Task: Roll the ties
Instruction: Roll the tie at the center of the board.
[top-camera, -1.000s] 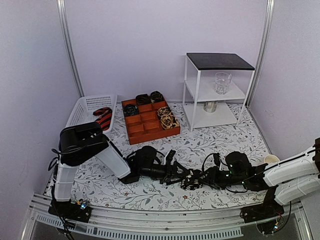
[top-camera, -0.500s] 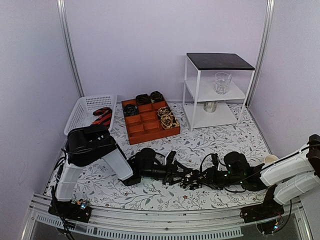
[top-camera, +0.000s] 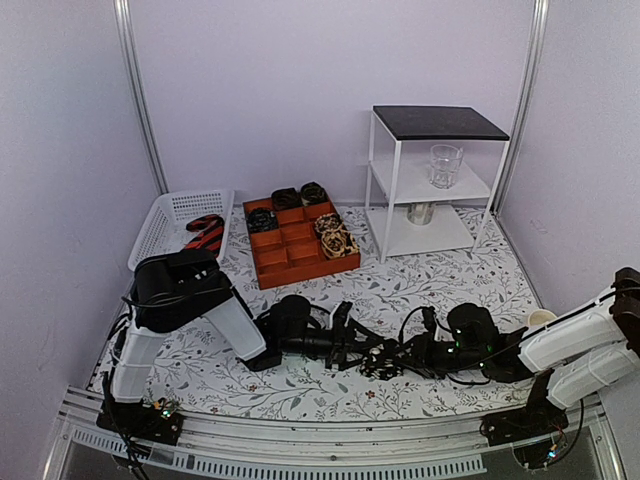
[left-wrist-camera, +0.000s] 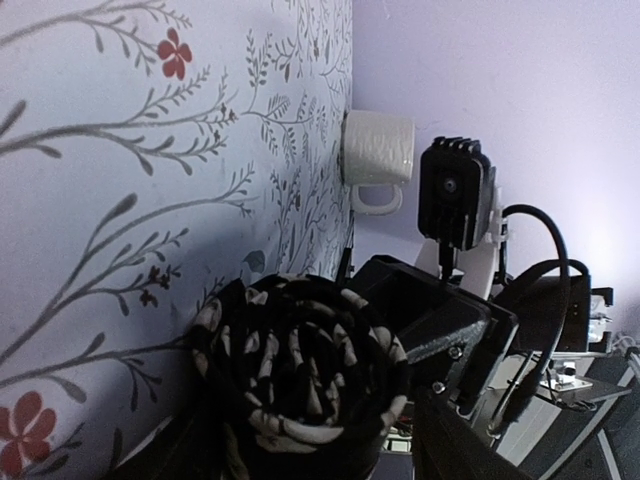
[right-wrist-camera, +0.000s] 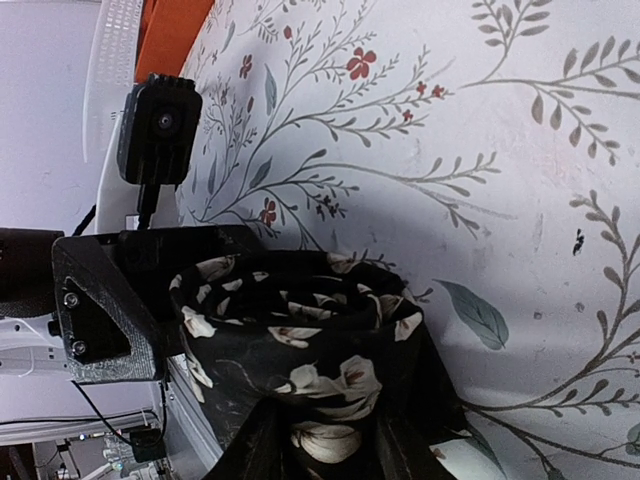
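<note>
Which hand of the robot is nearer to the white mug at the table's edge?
Right. The right hand lies mid-table at the rolled tie, on the side toward the white mug; the left hand faces it from the tie's far side.

Shelf unit (top-camera: 385, 180): white frame, black top, two white shelves below it.
Walls (top-camera: 300, 80): plain pale lilac, behind the shelf unit and to both sides.
Tabletop (top-camera: 450, 280): white cloth with grey sprigs and small red flowers, under the shelf unit.
Posts (top-camera: 140, 100): grey metal uprights, one just right of the shelf unit, one well to its left.
Light: soft, even.
</note>
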